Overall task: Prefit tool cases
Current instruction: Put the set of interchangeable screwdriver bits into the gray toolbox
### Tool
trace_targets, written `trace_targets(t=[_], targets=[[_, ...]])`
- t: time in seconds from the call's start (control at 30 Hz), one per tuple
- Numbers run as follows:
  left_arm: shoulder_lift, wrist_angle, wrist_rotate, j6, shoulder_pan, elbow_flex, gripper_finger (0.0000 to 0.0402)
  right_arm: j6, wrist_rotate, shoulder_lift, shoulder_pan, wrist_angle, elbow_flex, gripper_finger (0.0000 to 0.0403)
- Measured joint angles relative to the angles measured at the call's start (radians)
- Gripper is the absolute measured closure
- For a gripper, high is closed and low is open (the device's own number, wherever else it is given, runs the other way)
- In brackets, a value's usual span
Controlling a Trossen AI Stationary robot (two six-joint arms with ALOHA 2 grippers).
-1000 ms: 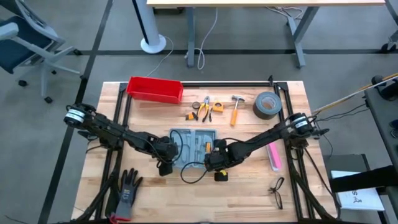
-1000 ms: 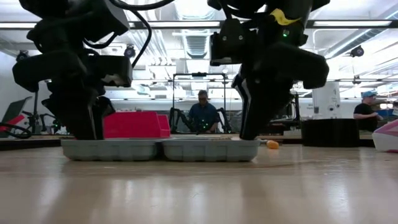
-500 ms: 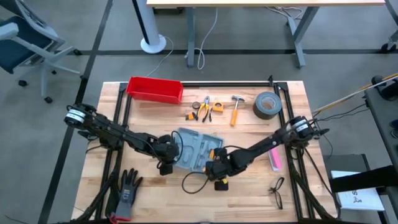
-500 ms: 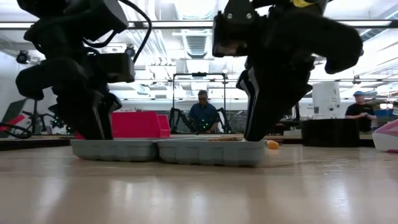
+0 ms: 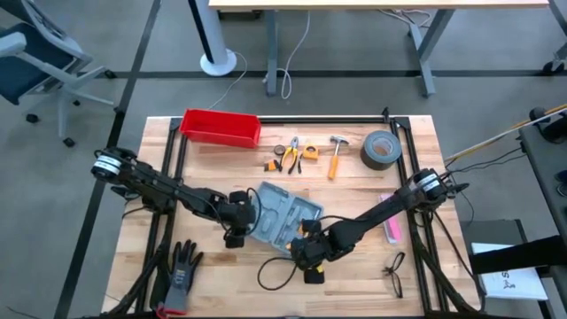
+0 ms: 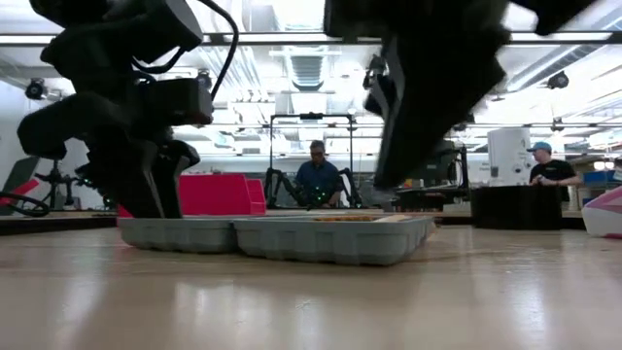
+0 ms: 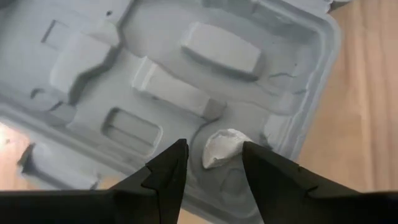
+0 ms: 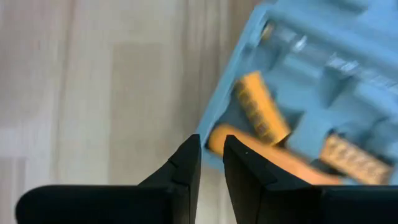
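The tool case (image 5: 282,220) lies open and skewed at the counter's (image 5: 354,190) centre, the left gripper (image 5: 241,219) parted over its 9 o'clock edge, the right gripper (image 5: 306,252) narrowly parted astride its 5 o'clock rim.

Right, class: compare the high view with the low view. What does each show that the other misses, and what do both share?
Only the high view shows the loose tools beyond the case: a hammer and pliers, plus a glove at the near edge and the case lying skewed on the table.

Only the low view shows the room behind, with a seated person and another person farther right.

Both share the open tool case, the red bin, the left hand and the right hand at the case's ends.
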Motion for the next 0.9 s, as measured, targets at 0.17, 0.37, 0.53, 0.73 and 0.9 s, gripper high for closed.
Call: trace_targets(t=[0.17, 0.37, 0.53, 0.73, 0.9], targets=[[-0.016, -0.003, 0.061, -0.02, -0.002, 0.007, 0.0239, -0.086, 0.037, 0.0, -0.037, -0.021, 0.023, 0.0343], [-0.019, -0.027, 0.061, -0.044, -0.009, 0.007, 0.0239, -0.17, 0.012, 0.032, -0.075, -0.037, 0.022, 0.0342], [-0.019, -0.033, 0.062, -0.053, -0.013, 0.007, 0.0239, -0.2, -0.022, 0.049, -0.074, -0.04, 0.021, 0.0351], [-0.02, -0.032, 0.063, -0.054, -0.013, 0.007, 0.0239, -0.265, -0.009, 0.074, -0.075, -0.039, 0.022, 0.0353], [-0.017, -0.027, 0.088, -0.053, -0.022, 0.007, 0.0239, -0.292, -0.009, 0.1, -0.093, -0.041, 0.025, 0.0345]])
